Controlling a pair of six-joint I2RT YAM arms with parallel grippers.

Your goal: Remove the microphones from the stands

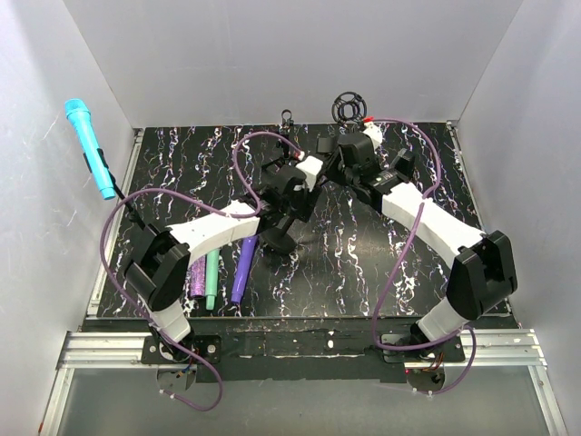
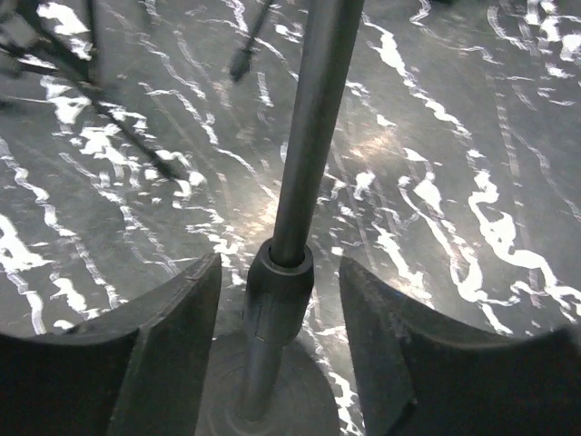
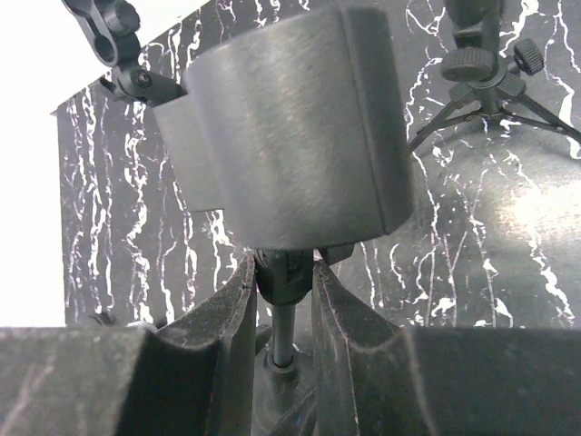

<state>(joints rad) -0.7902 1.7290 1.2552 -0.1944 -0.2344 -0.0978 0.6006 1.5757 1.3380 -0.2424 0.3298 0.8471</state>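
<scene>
A cyan microphone (image 1: pixel 89 145) sits tilted in a clip on a thin black stand at the far left, away from both grippers. In the middle of the table both arms meet at another black stand. My left gripper (image 2: pixel 280 272) is open, its fingers (image 2: pixel 172 327) on either side of that stand's pole (image 2: pixel 313 118) at its collar, not touching it. My right gripper (image 3: pixel 283 268) is shut on the stand's black joint (image 3: pixel 286 272), just under a grey barrel-shaped holder (image 3: pixel 290 127). In the top view the left gripper (image 1: pixel 280 222) and right gripper (image 1: pixel 331 156) are close together.
A purple microphone (image 1: pixel 242 271), a green one (image 1: pixel 211 280) and a glittery purple one (image 1: pixel 195 283) lie by the left arm. A small stand (image 1: pixel 287 118) and a ring mount (image 1: pixel 349 106) stand at the back. A tripod stand (image 3: pixel 490 73) is behind the holder.
</scene>
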